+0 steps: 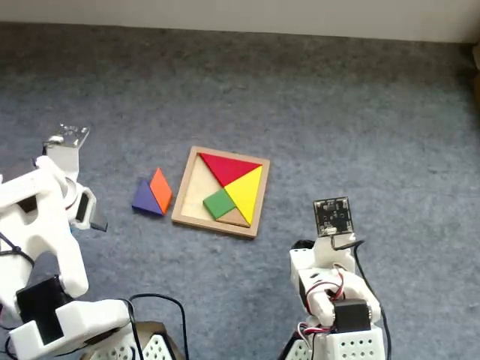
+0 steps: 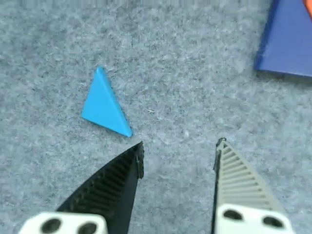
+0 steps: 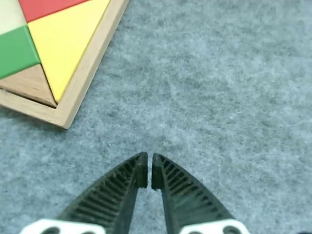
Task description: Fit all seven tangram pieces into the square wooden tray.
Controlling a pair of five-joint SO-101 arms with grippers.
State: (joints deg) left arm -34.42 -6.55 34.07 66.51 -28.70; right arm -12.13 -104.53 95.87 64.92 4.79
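Wooden tray [image 1: 193, 196] sat mid-bench, holding the red triangle [image 1: 227, 166], yellow triangle [image 1: 248, 192], green square [image 1: 218, 202] and tan triangle [image 1: 237, 217]. Just beside it lay a dark blue triangle [image 1: 145, 198] touching an orange parallelogram [image 1: 161, 189]. The left gripper [image 2: 179, 146] hung released near a light blue triangle [image 2: 105, 105]. The right gripper [image 3: 148, 170] was clenched on nothing, near the tray's corner.

The table's cover [image 2: 195, 73] is grey cloth, fuzzy and matt. The light blue triangle [image 2: 104, 105] looks smooth and painted. The tray [image 3: 92, 63] is pale bare wood, smooth; its yellow triangle [image 3: 68, 44] is painted flat and even. My left pincer [image 2: 178, 148] has ribbed, matt plastic fingers [image 2: 114, 185].
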